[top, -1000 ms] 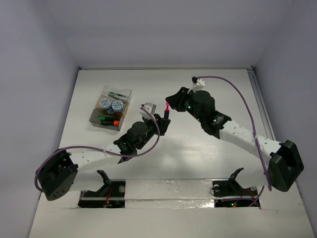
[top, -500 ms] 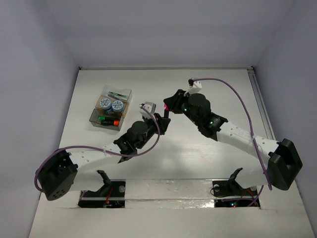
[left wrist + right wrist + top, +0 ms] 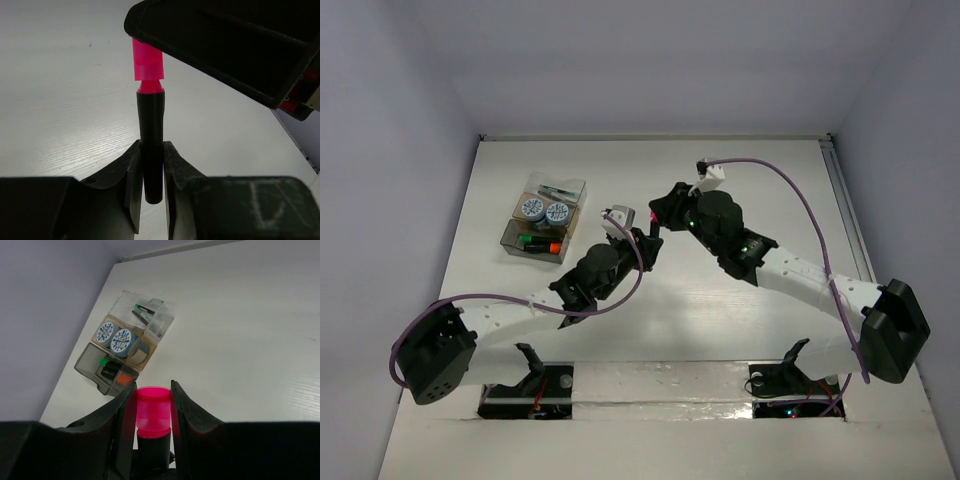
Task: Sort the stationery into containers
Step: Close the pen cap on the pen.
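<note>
Change: right arm seen shifted a little left and toward the near side vs. the earlier top views; its wrist now closer over the left gripper (image 3: 650, 238). Left arm and boxes (image 3: 542, 224) unchanged.

Marker: black pen body with pink cap (image 3: 148, 66), held upright mid-table, well right of the boxes, above the table (image 3: 760, 190).

Left grip: jaws closed to a narrow slit on the lower black barrel (image 3: 151, 145); barrel end seen poking just below the fingers (image 3: 131, 182).

Right grip: right gripper (image 3: 153, 410) closed on the pink cap, a finger pressed to each side; the whole cap and a bit of the black barrel are seen between them.

Step, as judged: cap being seated on, or pulled off, the marker by both arms; which one can't be told.

How to do well: cap and barrel should be kept on one axis; force applied straight along the barrel, no sideways lever. Left grip to be kept firm so the barrel isn't slid through.

Left arm pose: stretched diagonally from near-left base toward centre, wrist raised, fingers pointed nearly level and away.

Right arm pose: reached from near-right base across to centre, elbow bent, wrist held nearly level at the cap.

Boxes: at far left; two blue-white discs (image 3: 113, 336) in the middle one, green- and orange-ended markers (image 3: 113, 374) in the nearest, thin pens (image 3: 145, 312) in the farthest.
</note>
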